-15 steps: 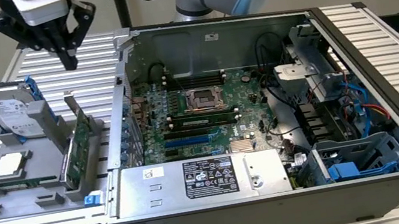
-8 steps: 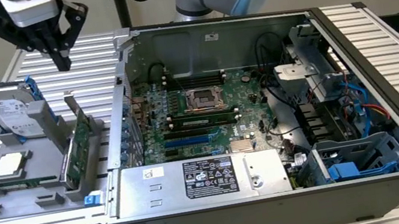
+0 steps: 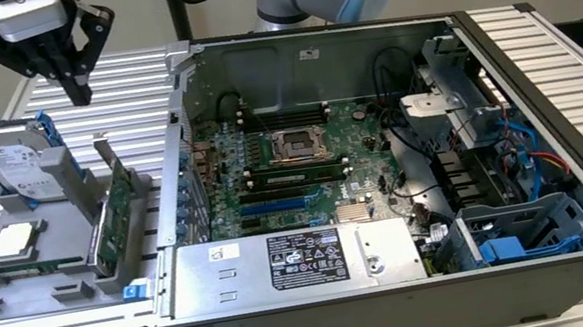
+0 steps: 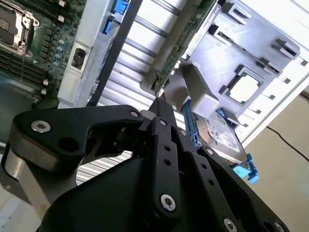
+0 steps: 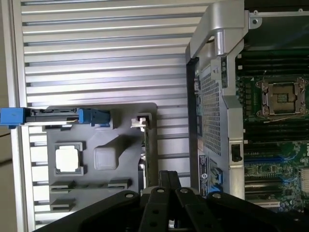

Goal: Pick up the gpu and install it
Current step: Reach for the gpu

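The gpu point(image 3: 111, 218) is a green card with a silver bracket, standing on edge in a slot of the grey holder point(image 3: 6, 300) at the exterior view's left. My gripper point(image 3: 78, 96) hangs well above it and slightly toward the back, fingers shut with nothing between them. In the first wrist view the gpu point(image 5: 145, 151) appears edge-on just beyond my gripper point(image 5: 169, 175). In the second wrist view my gripper point(image 4: 158, 102) points toward the near end of the gpu point(image 4: 186, 38).
The open computer case point(image 3: 544, 112) with its motherboard point(image 3: 292, 163) lies right of the holder. A silver hard drive point(image 3: 19, 165) with blue rails stands in the holder, and a processor chip point(image 3: 18, 243) lies flat there. The slatted metal table point(image 3: 123, 76) extends behind.
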Tool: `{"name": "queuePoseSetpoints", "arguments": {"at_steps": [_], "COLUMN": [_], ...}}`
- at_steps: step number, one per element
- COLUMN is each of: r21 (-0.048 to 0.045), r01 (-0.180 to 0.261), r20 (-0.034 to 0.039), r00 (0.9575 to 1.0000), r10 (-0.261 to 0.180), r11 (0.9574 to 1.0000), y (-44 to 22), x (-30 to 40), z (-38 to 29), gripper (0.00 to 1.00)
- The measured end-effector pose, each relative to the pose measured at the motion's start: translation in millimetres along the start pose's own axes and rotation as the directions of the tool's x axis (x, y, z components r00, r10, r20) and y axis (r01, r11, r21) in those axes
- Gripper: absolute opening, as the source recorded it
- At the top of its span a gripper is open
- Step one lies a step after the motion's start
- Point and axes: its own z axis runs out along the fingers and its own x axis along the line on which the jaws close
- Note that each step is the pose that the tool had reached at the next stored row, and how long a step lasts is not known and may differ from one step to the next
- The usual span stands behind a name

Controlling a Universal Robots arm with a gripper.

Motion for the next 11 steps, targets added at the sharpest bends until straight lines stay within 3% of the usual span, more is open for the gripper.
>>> {"name": "queuePoseSetpoints", "arguments": {"at_steps": [11], "r21": [0.0], "r01": [0.0], "r20": [0.0], "r00": [1.0], "r10": [0.0], "r11": [1.0], "y": [-1.3], "x": [18.2], "z": [-0.4], "gripper": [0.0]}}
